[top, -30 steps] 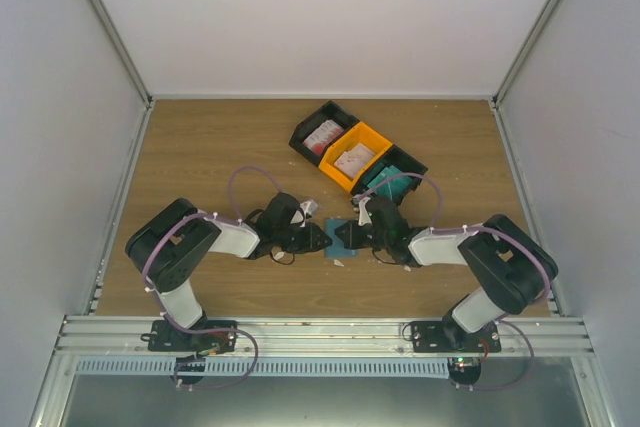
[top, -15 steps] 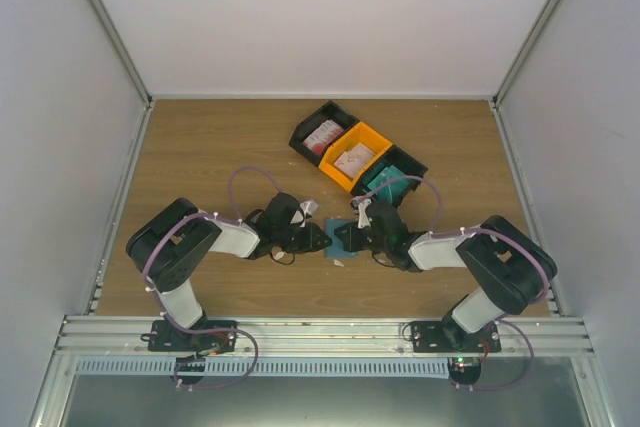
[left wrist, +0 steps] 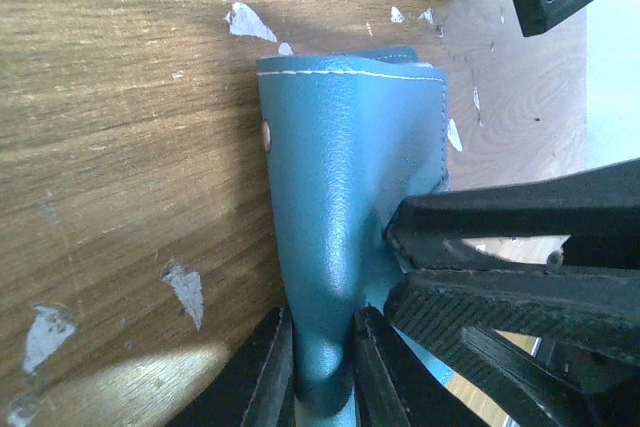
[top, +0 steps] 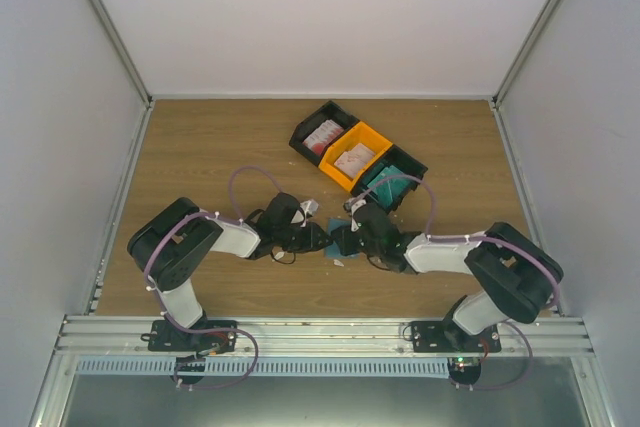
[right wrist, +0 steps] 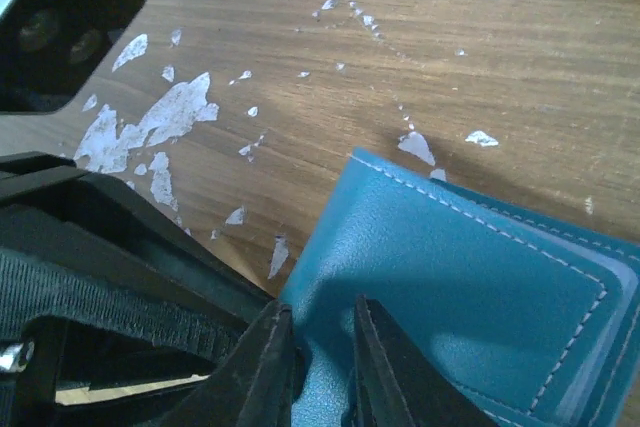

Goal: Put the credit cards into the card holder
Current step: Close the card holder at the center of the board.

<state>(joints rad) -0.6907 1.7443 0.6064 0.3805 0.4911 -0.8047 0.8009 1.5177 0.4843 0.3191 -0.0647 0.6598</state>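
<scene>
The blue-teal card holder [left wrist: 345, 147] lies folded on the wooden table between both arms [top: 340, 240]. My left gripper [left wrist: 322, 347] is shut on its rounded fold, pinching the leather. My right gripper [right wrist: 322, 347] faces it from the other side, jaws a narrow gap apart over the holder's stitched cover [right wrist: 470, 277], which shows between them. Its fingers [left wrist: 520, 307] lie right beside my left ones. Credit cards rest in the bins behind: teal ones [top: 385, 183], whitish ones [top: 353, 159], red-and-white ones [top: 325, 135]. No card shows in either gripper.
Three bins stand in a diagonal row behind the grippers: black [top: 305, 137], orange [top: 372, 139], black [top: 410, 165]. White scraps and worn patches [right wrist: 150, 127] dot the wood. Grey enclosure walls ring the table [top: 200, 147].
My right arm has slid left, closer over the holder, and its jaws have parted from fully shut. The left arm and its grip have stayed put.
</scene>
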